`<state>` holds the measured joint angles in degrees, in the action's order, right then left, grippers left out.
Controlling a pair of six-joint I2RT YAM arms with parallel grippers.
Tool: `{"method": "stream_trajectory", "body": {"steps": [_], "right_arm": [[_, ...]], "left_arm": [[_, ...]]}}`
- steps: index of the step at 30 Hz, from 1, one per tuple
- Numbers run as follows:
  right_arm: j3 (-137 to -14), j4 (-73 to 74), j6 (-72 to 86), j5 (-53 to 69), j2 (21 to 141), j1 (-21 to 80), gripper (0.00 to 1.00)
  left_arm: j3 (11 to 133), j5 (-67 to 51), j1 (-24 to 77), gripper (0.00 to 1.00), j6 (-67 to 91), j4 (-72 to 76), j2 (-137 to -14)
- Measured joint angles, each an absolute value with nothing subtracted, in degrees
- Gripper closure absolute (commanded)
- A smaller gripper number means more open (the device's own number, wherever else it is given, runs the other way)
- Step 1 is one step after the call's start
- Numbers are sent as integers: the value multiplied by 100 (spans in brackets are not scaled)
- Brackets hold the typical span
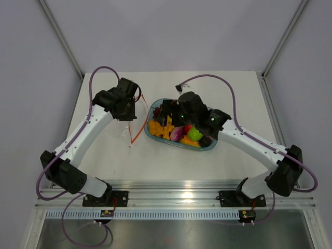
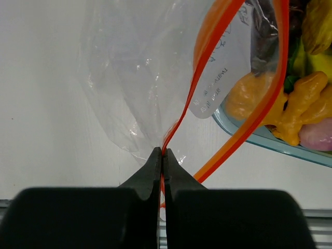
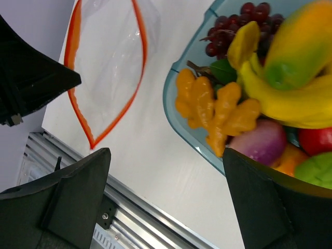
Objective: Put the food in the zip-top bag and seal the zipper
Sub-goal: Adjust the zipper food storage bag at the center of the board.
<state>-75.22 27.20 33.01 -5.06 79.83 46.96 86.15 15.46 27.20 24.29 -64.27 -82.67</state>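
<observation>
The zip-top bag (image 2: 129, 67) is clear, with its mouth gaping open. My left gripper (image 2: 162, 153) is shut on one side of the orange-red zipper (image 2: 207, 62) and holds that edge up. In the top view the left gripper (image 1: 136, 109) is just left of the tray, and the zipper (image 1: 138, 130) hangs below it. The food (image 1: 179, 132) lies piled in the blue-tinted tray (image 1: 207, 148): banana (image 3: 290, 96), dark grapes (image 3: 233, 26), orange pieces (image 3: 218, 109) and a purple piece (image 3: 259, 142). My right gripper (image 3: 166, 151) is open and empty at the tray's left end (image 1: 167, 113). The bag (image 3: 106, 57) shows beyond it.
The tray's rim (image 3: 176, 111) lies close to the bag's mouth. An aluminium rail (image 1: 176, 187) runs along the table's near edge. Both arm bases stand there. White walls and corner posts close in the back and the sides.
</observation>
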Motion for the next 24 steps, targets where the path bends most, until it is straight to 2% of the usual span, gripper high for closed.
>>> {"method": "stream_trajectory", "body": {"steps": [8,12,15,16,19,24], "right_arm": [[-8082,2049,3614,-213,9279,5172,17],[-8333,1885,3739,-130,9725,5177,33],[-8576,1815,3793,-75,10060,5179,55],[-8650,1802,3828,-75,10169,5179,71],[-8753,1776,3868,-25,10381,5179,100],[-8812,1787,3889,215,10495,5181,100]], "left_arm": [[8615,1208,2714,100,2598,-6451,-8241],[8619,1072,2700,100,2641,-6462,-8134],[8648,980,2685,100,2663,-6477,-7999],[8674,958,2676,100,2665,-6501,-7953],[8764,923,2663,100,2665,-6591,-7830],[8805,1076,2655,100,2637,-6886,-7625]]}}
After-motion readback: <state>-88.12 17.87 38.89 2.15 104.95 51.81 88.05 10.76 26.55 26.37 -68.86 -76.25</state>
